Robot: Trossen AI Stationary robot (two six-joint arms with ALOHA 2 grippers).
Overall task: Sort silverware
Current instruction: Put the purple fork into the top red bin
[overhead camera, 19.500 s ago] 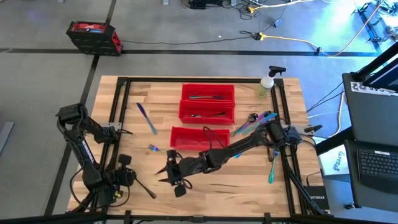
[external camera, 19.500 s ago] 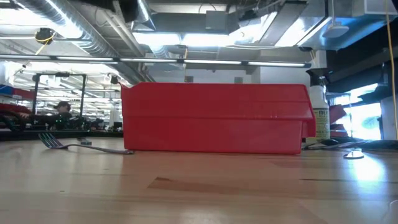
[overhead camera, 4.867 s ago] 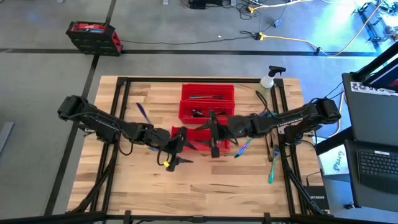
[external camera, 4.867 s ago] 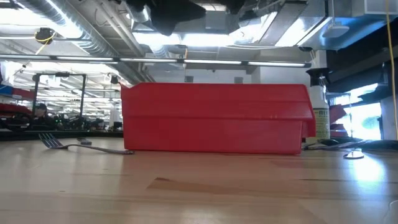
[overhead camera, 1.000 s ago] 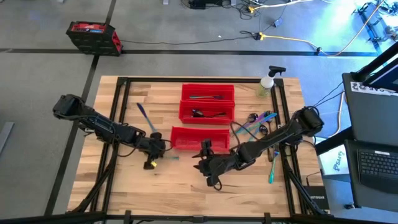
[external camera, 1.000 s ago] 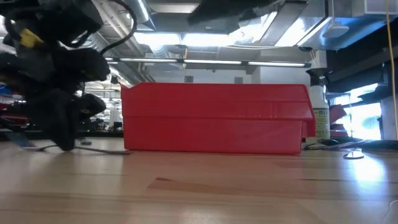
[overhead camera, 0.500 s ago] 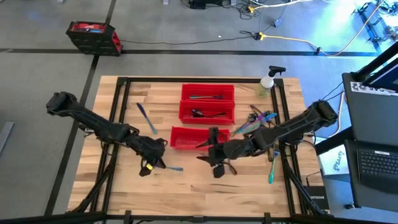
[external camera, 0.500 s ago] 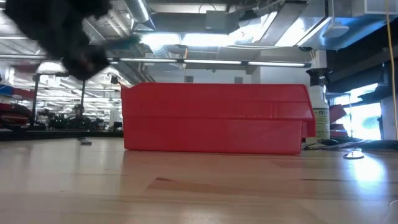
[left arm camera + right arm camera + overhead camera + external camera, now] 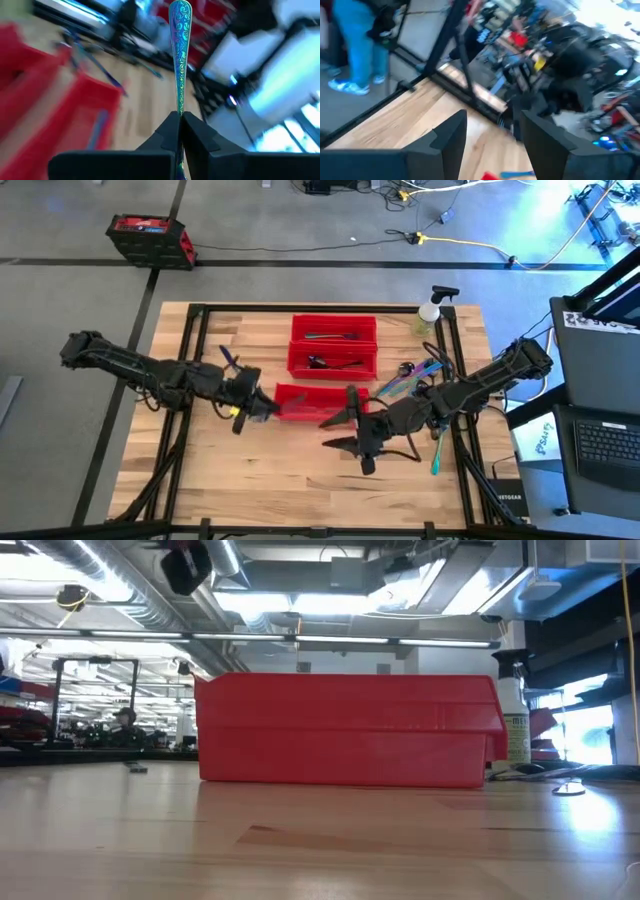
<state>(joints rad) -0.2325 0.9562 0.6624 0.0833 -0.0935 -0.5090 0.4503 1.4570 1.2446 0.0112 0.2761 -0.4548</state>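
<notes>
My left gripper (image 9: 250, 408) hovers above the table at the left end of the nearest red bin (image 9: 322, 402) and is shut on an iridescent blue-green piece of silverware (image 9: 180, 45). Its patterned handle sticks out past the fingers; its head is hidden. The gripper shows dark at the low view's top (image 9: 186, 564). My right gripper (image 9: 336, 433) is open and empty, near the same bin's near right corner (image 9: 492, 134). More silverware lies in a pile (image 9: 408, 376) right of the bins, one piece (image 9: 231, 364) lies left of them, and some lies inside the two far bins (image 9: 334, 360). My left gripper pinches the silverware piece between its two fingers on the slim shaft (image 9: 180, 106) below the patterned handle end. The fingers lie along the piece, which points straight out past the fingertips. It is lifted clear of the table; the head end is hidden behind the fingers.
Three red bins stand in a row from near to far at the table's middle (image 9: 345, 730). A clear spray bottle (image 9: 429, 313) stands at the far right corner (image 9: 512, 732). A teal piece (image 9: 437, 456) lies by the right rail. Bare wood lies along the near edge.
My left gripper has taken the fork that lay left of the near bin, risen with it off the table and moved toward the far edge, up to the bin's left end. My right gripper has shifted a little toward the table's right, staying open.
</notes>
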